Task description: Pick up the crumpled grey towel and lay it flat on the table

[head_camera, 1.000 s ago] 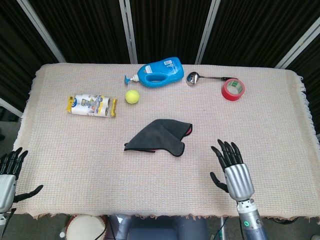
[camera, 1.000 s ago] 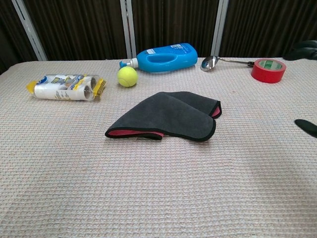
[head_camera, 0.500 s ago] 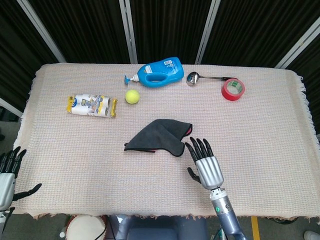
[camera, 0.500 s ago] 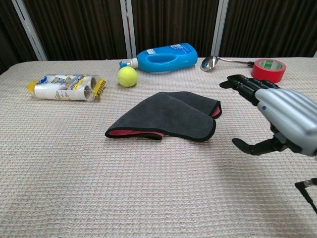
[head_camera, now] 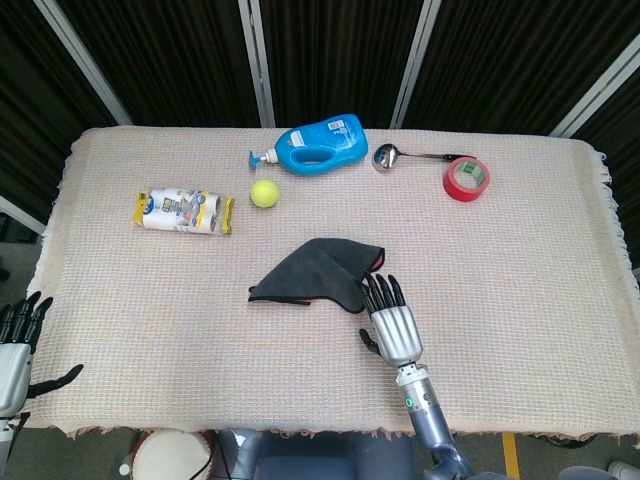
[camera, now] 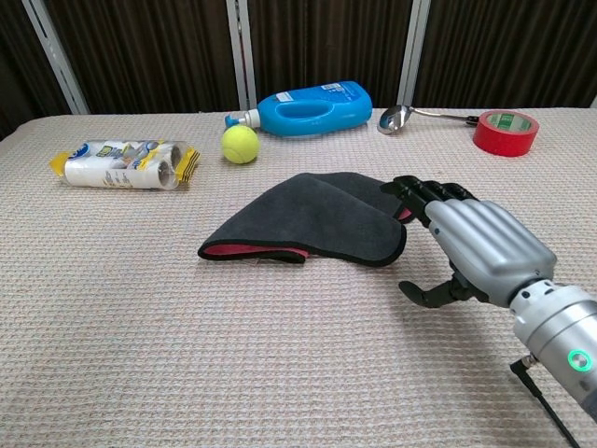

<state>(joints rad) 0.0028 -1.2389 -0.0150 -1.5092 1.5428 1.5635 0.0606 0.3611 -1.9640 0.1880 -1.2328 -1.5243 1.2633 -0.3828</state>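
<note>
Sitting off the table's near-left corner, the left hand (head_camera: 14, 345) is empty, fingers spread. The folded grey towel (head_camera: 320, 272) lies mid-table, and the right hand (head_camera: 392, 322), fingers apart and holding nothing, reaches its right edge.

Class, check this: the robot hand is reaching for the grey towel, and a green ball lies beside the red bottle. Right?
One error: the bottle is blue, as the head view shows. The right robot hand does reach for the towel, and the ball lies beside the bottle.

I see even, bright overhead light, sharp focus, soft shadows on the worktop (head_camera: 520, 270), dark backdrop.
</note>
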